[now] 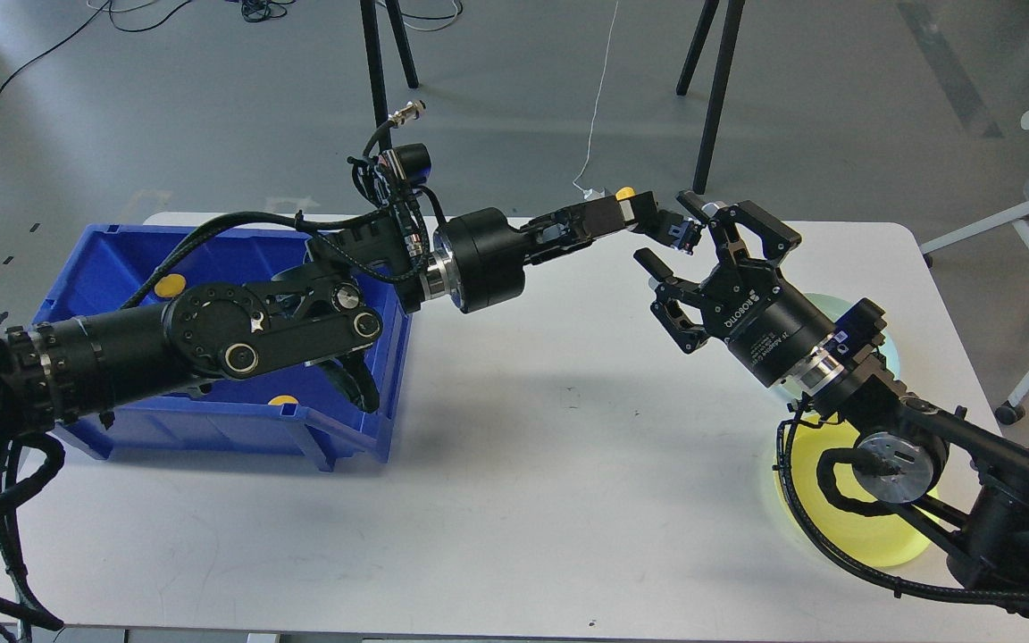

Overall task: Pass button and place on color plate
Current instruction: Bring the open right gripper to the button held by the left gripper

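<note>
My left gripper (614,214) reaches to the table's far middle, shut on the button (627,198), which shows a small yellow cap on a black body and is held in the air. My right gripper (668,232) is open just right of it, one finger above and one below the button's dark far end, apparently not touching. The yellow plate (876,534) lies at the front right of the table, partly hidden under my right arm.
A blue bin (211,420) at the left holds more yellow-capped buttons (170,286). A pale mint plate (891,355) lies behind my right wrist. The white table (523,464) spans the view. Tripod legs and a chair stand beyond it.
</note>
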Controlling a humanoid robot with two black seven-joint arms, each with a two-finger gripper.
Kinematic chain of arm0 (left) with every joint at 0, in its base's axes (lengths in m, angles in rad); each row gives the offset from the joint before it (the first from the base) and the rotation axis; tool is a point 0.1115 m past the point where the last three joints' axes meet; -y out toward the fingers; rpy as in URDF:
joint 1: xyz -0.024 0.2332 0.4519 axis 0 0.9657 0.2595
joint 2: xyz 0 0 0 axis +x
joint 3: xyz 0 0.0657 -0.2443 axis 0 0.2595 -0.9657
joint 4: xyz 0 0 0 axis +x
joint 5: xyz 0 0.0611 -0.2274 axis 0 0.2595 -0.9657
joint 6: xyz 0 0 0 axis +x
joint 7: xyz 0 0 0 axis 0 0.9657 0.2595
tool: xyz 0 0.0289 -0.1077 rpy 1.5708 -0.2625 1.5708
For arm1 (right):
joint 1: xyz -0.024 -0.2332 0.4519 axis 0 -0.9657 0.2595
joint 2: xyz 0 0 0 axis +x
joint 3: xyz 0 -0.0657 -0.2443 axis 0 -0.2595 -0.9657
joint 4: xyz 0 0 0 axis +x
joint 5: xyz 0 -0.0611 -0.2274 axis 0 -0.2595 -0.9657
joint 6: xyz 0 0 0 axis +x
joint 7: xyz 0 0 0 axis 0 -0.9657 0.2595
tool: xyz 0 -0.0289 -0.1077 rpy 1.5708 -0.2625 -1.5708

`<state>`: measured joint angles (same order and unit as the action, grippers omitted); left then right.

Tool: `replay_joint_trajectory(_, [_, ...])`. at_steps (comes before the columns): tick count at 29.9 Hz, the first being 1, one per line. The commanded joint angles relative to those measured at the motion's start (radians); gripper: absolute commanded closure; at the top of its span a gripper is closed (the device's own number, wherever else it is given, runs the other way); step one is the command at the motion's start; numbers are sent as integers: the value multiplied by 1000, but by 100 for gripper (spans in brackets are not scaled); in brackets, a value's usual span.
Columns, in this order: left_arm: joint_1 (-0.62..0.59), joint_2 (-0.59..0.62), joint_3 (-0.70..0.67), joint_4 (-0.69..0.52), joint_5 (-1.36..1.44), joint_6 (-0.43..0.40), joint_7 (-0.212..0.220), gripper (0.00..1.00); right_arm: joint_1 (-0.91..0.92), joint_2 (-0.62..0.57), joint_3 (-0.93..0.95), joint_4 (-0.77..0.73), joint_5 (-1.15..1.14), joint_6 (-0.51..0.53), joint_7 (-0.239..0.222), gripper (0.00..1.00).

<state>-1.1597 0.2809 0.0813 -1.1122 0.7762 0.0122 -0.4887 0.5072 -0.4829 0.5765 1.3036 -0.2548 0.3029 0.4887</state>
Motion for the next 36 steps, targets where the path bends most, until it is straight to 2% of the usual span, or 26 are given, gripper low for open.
replay_joint_trajectory(1, [0, 0, 2, 0, 2, 0, 0, 93, -3, -8, 6, 6, 0, -4, 0, 58])
replay_joint_trajectory(6, [0, -2, 2, 0, 2, 3, 0, 93, -3, -5, 13, 9, 2, -7, 0, 70])
replay_joint_trajectory(15, [0, -2, 2, 0, 3, 11, 0, 93, -3, -2, 13, 11, 5, -11, 0, 73])
replay_joint_trajectory(17, [0, -2, 2, 0, 3, 11, 0, 93, -3, 0, 13, 11, 3, -13, 0, 68])
replay_joint_trajectory(20, [0, -2, 2, 0, 5, 11, 0, 93, -9, -3, 13, 11, 5, -13, 0, 51])
replay_joint_trajectory(22, [0, -2, 2, 0, 3, 11, 0, 94, -13, -3, 13, 11, 5, -13, 0, 45])
replay_joint_trajectory(25, [0, -2, 2, 0, 3, 11, 0, 94, -18, -2, 13, 11, 5, -11, 0, 41])
replay_joint_trajectory(36, [0, -2, 2, 0, 3, 11, 0, 94, -18, -2, 13, 42, 6, 2, 0, 36])
